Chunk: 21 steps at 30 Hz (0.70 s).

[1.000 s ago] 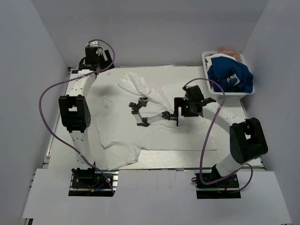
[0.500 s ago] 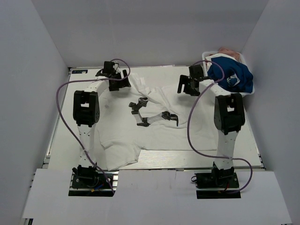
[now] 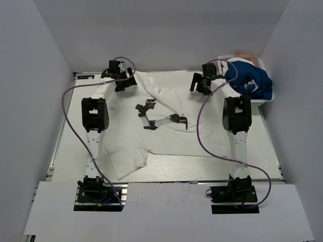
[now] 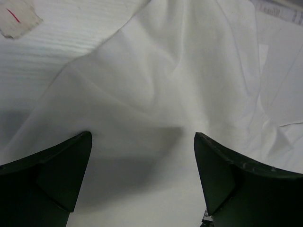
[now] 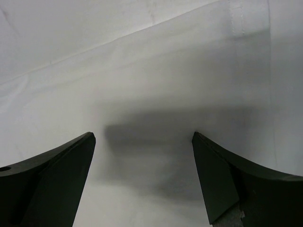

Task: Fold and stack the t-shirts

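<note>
The left gripper (image 3: 122, 81) is at the far left corner of the pale desk (image 3: 262, 146), over the upper left edge of a white cloth t-shirt with a black-and-grey chest print (image 3: 166, 141). In the left wrist view the left gripper (image 4: 142, 137) has its jaws spread wide and holds nothing. The rumpled white cloth (image 4: 165, 85) lies under the dark fingers (image 4: 52, 179). Whether they touch it cannot be told. A scrap of pale tape with a red mark (image 4: 16, 21) sits on the bare desk beside the cloth.

The printed t-shirt lies spread over the middle of the desk, creased, with the print facing up. One sleeve reaches toward the near left edge.

The right gripper (image 3: 201, 84) is at the far side, over the t-shirt's upper right edge. In the right wrist view the right gripper (image 5: 143, 136) is also wide open and empty. Smooth white fabric lies below it, with a stitched hem (image 5: 236, 19) at the top.

At the far right corner stands a white plastic basket (image 3: 257, 101). A royal blue cloth t-shirt (image 3: 252, 80) is heaped in it.
</note>
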{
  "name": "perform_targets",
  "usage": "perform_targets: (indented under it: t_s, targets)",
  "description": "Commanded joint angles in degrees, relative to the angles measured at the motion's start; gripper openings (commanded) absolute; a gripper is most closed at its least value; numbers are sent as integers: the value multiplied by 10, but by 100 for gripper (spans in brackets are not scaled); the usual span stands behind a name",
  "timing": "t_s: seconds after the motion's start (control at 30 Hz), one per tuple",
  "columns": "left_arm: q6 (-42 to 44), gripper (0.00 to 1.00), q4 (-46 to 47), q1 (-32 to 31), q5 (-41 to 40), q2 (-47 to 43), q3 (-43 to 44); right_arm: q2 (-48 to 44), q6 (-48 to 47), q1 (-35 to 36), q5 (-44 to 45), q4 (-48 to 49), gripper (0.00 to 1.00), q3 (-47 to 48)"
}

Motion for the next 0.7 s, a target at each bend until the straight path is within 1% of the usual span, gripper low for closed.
perform_targets:
  t_s: [0.0, 0.03, 0.1, 0.2, 0.3, 0.33, 0.4, 0.43, 0.47, 0.5, 0.53, 0.57, 0.6, 0.63, 0.67]
  targets:
    - [-20, 100, -83, 25, -50, 59, 30, 57, 32, -26, -30, -36, 90, 33]
    - [-27, 100, -83, 34, -50, 65, 43, 75, 33, -30, -31, -34, 90, 49]
    - [-32, 100, -66, 43, -36, 70, 49, 86, 26, -35, -78, -16, 90, 79]
    - [-32, 100, -26, 49, -2, 70, 64, 98, 1, -35, -84, 5, 90, 106]
    - [-32, 100, -20, 49, 10, 70, 118, 90, -25, -35, -76, 10, 90, 140]
    - [-32, 100, -20, 49, 10, 58, 142, 88, -28, -35, -78, 5, 90, 151]
    - [-32, 100, -26, 49, 15, 20, 136, 51, -50, -33, -85, 5, 90, 152]
    - [-32, 100, -26, 49, 15, -6, 101, 36, -58, -24, -88, 8, 90, 141]
    - [-32, 100, -34, 49, 15, -70, 75, -23, -66, -22, -91, 27, 90, 110]
    - [-32, 100, -41, 49, -3, -106, 16, -44, -66, -16, -87, 33, 90, 70]
    - [-32, 100, -66, 49, -11, -142, -19, -89, -68, -6, -69, 38, 90, 23]
    - [-40, 100, -82, 49, -17, -179, -55, -111, -63, -1, -65, 59, 90, -3]
    - [-60, 100, -97, 36, -41, -255, -137, -157, -57, 3, -60, 70, 90, -60]
    - [-68, 100, -106, 35, -48, -295, -186, -205, -38, 11, -59, 78, 90, -126]
    - [-82, 100, -107, 26, -48, -335, -238, -227, -29, 13, -59, 117, 90, -159]
